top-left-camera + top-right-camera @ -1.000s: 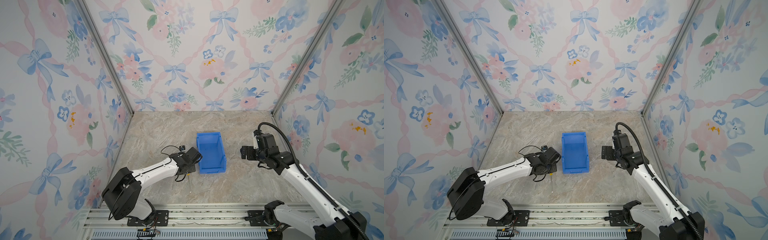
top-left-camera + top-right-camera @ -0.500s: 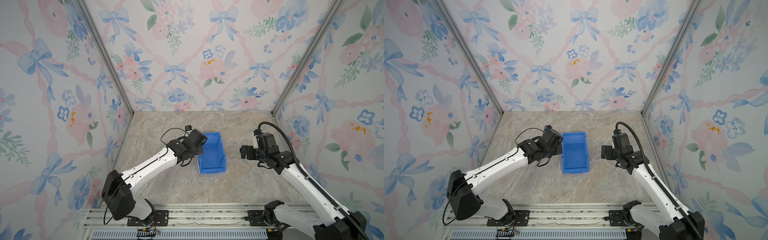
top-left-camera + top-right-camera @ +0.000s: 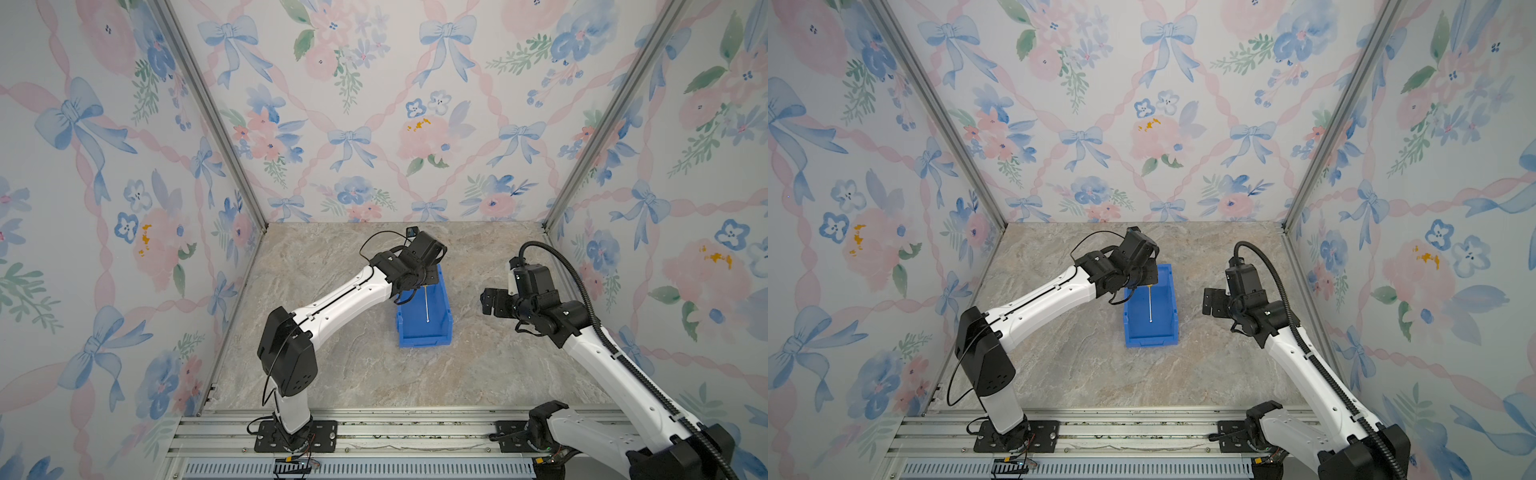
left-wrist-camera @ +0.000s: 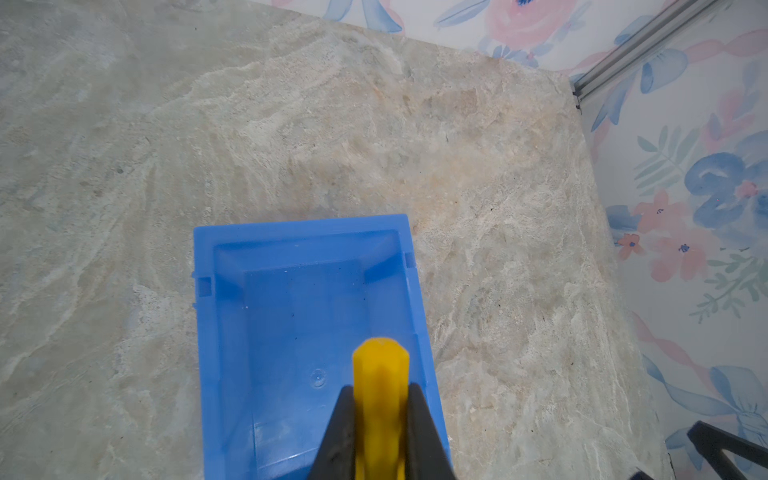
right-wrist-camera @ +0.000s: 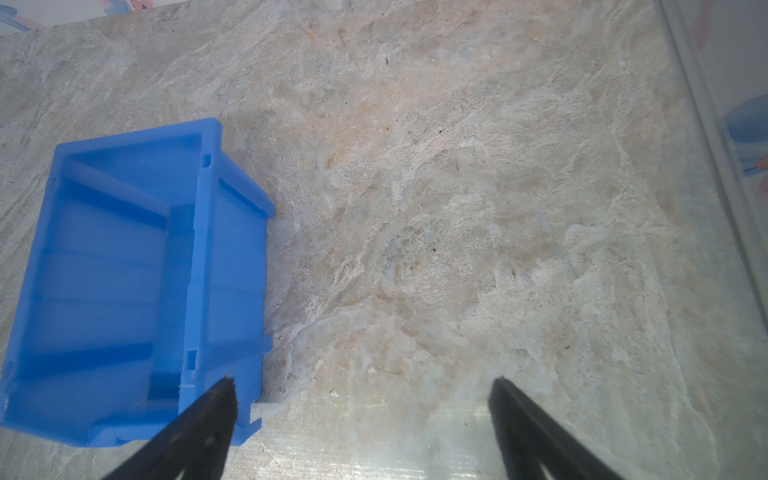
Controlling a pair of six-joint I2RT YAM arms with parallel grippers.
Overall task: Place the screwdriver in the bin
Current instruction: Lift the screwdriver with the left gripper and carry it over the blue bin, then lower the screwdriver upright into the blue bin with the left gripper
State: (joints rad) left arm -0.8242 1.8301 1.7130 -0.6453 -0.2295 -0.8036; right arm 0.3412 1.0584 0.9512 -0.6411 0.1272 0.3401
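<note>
**Left arm holds screwdriver over bin**

Marbled worktop (image 3: 478, 374) carries the blue bin (image 3: 420, 338) near centre, open top up. Over the bin's far end, left gripper (image 4: 380, 390) has its fingers (image 4: 340, 424) clamped tight on the yellow handle of the screwdriver (image 3: 1150, 305). In both top views the thin shaft hangs within the bin's outline, tip about mid-bin. Cannot tell if the tip touches the bin floor. Beside the bin, right gripper (image 5: 363, 380) hovers over bare worktop, fingers spread wide, holding nothing.
</note>
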